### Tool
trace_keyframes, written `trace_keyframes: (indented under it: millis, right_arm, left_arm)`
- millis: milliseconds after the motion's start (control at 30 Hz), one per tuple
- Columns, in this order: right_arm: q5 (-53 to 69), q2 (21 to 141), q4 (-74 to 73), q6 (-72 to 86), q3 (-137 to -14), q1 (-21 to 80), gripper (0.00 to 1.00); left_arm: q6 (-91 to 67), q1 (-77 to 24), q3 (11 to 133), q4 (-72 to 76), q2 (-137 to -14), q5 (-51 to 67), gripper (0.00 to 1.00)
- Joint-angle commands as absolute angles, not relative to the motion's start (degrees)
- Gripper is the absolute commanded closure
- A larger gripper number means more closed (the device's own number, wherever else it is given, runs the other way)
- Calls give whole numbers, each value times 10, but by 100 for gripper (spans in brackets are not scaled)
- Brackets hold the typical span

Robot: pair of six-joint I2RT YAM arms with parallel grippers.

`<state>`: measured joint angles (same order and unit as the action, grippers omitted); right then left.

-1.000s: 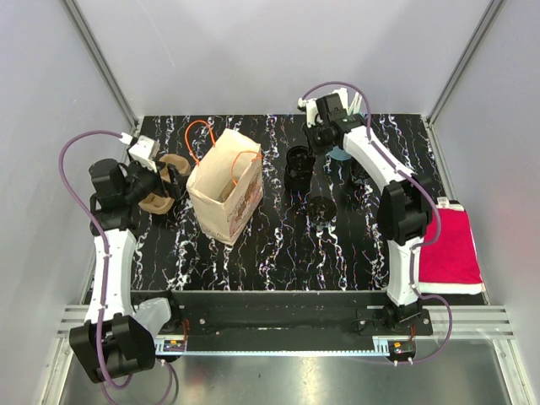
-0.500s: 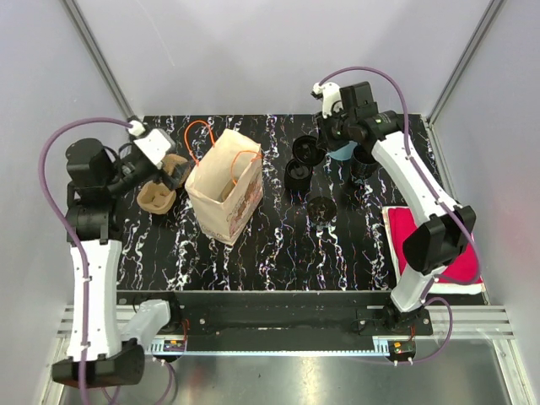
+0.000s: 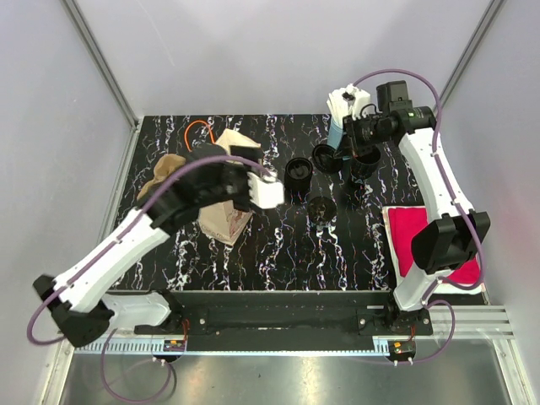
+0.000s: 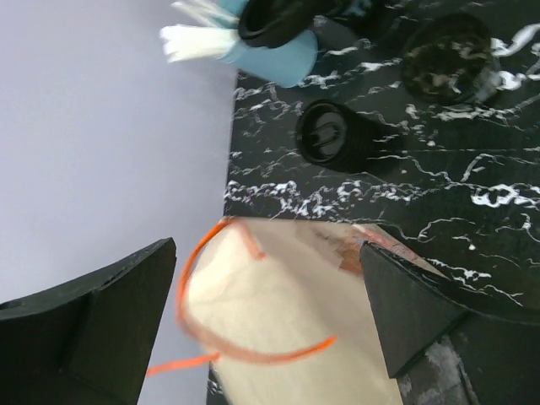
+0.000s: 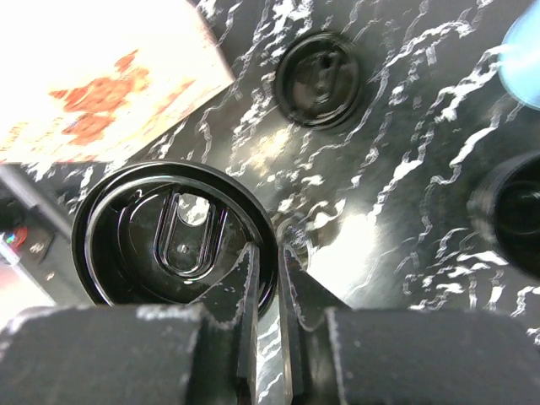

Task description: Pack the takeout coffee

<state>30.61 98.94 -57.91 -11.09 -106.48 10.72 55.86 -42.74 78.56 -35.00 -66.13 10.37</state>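
Black lid (image 5: 169, 236) is now off the counter (image 3: 278, 249), pinched in your right claw (image 5: 266, 261), and your open, empty left claw (image 4: 270, 291) has swung over the bag (image 4: 278, 346), so capping likely comes next.

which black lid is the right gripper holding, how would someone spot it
Over the far right side of the black marble table, next to the light blue cup, the right gripper pinches a round black lid by its rim. Unlike the other black lid, which sits on top of a black cup, this one is held up off the table.
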Motion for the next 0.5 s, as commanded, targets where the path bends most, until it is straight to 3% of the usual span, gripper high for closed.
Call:
trace_keyframes:
  millis: [0,467]
  right_arm:
    - [392,969,-625,-128,-1078,104,86]
    - [454,1016,-676,-149,-1049,104,86]
  left_arm:
    - [634,-500,779,-327,-700,-26,1]
    - [642,-585,841,-313,-833,-31,1]
